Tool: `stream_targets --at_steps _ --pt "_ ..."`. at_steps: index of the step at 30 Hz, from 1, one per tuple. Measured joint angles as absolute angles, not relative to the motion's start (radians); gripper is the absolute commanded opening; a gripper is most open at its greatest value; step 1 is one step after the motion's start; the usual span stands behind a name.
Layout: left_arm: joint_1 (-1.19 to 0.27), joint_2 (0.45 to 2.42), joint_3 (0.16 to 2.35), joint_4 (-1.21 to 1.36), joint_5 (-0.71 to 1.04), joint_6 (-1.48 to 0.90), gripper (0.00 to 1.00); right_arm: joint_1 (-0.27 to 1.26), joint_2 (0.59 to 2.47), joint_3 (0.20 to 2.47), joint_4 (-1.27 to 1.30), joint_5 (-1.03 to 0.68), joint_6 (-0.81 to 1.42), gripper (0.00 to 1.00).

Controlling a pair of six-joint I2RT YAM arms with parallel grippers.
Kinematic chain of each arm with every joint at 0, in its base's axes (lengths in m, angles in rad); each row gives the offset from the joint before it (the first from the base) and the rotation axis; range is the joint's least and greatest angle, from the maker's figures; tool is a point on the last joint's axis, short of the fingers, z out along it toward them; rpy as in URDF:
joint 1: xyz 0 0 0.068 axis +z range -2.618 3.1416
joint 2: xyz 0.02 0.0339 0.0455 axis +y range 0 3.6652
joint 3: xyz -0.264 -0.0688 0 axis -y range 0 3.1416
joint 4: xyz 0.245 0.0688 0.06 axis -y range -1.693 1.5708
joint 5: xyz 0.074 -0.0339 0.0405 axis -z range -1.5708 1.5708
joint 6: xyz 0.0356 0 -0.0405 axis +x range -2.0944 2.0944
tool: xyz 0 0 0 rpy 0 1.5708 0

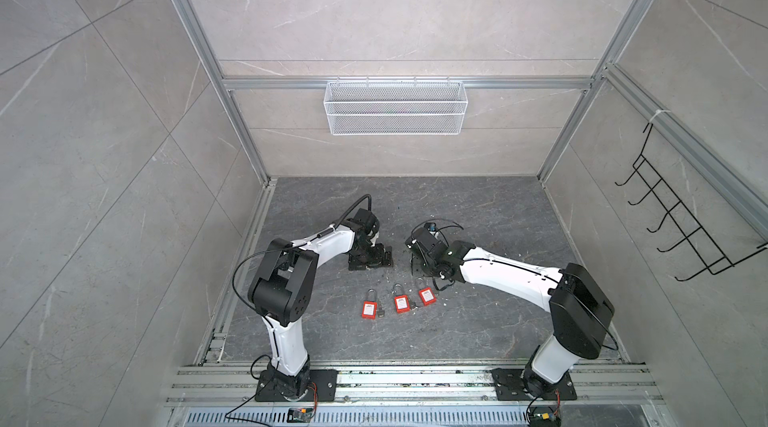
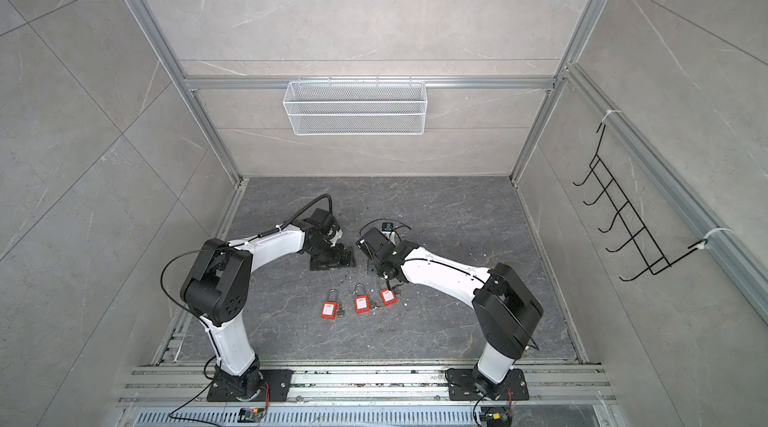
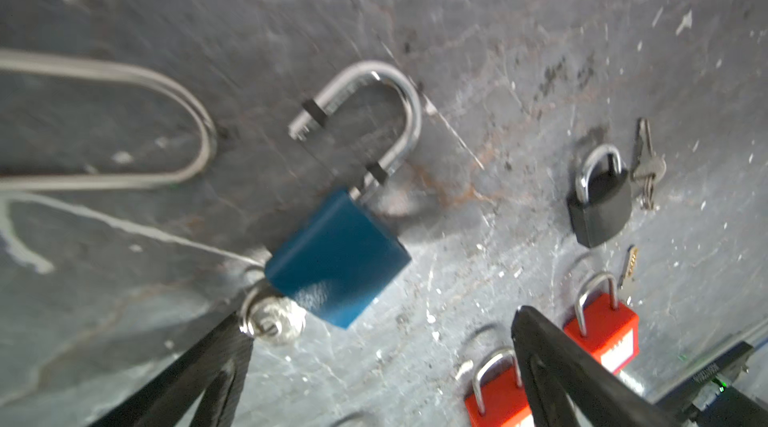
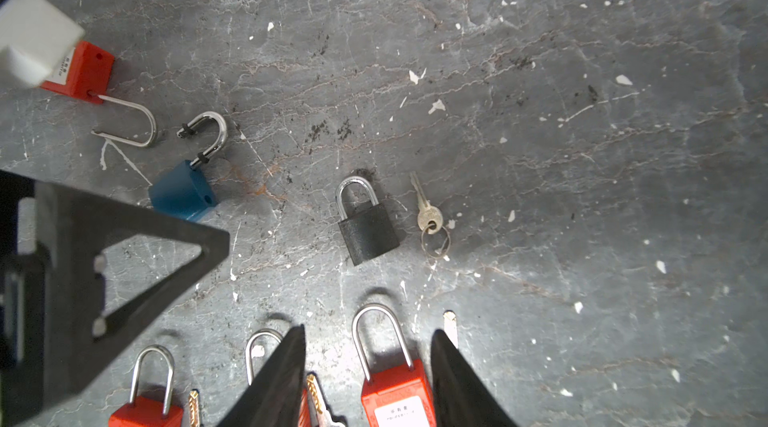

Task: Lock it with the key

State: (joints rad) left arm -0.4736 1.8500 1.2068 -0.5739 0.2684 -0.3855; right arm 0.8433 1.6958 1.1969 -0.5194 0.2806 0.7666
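Scuffed grey stone tabletop (image 3: 540, 51) — blue padlock (image 3: 336, 258) lies flat, shackle open, key (image 3: 272, 319) in its base. Left gripper (image 3: 380, 317) spread wide, empty, key end nearest it; the lock's long axis runs away from it — the nearer arm, I'd say.

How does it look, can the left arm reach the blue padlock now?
Probably yes: the left gripper is open, and the blue padlock lies right before it, with nothing in between.
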Motion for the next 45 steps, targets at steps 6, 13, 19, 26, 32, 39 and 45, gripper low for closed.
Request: stream_targets --at_steps 6,13,19,26,32,39,45 --pt "-0.482 1.798 1.226 -0.597 0.235 -0.369 0.99 0.843 1.696 1.197 -0.519 0.28 0.766 0.5" --pt "-0.482 1.874 1.369 -0.627 0.198 -0.29 0.99 0.843 1.696 1.197 -0.519 0.273 0.767 0.5" --pt "-0.482 1.946 1.373 -0.632 0.194 -0.256 0.99 0.843 1.696 1.197 -0.519 0.272 0.767 0.5" --pt "-0.485 1.949 1.341 -0.627 0.197 -0.257 1.0 0.843 1.696 1.197 -0.519 0.273 0.767 0.5" --pt "-0.494 1.945 1.323 -0.602 0.204 -0.274 0.99 0.843 1.695 1.197 -0.519 0.275 0.768 0.51" --pt "-0.52 1.93 1.299 -0.569 0.216 -0.311 0.99 0.844 1.682 1.182 -0.522 0.292 0.794 0.54" --pt "-0.561 1.916 1.279 -0.55 0.259 -0.368 0.99 0.843 1.647 1.17 -0.54 0.339 0.846 0.78"
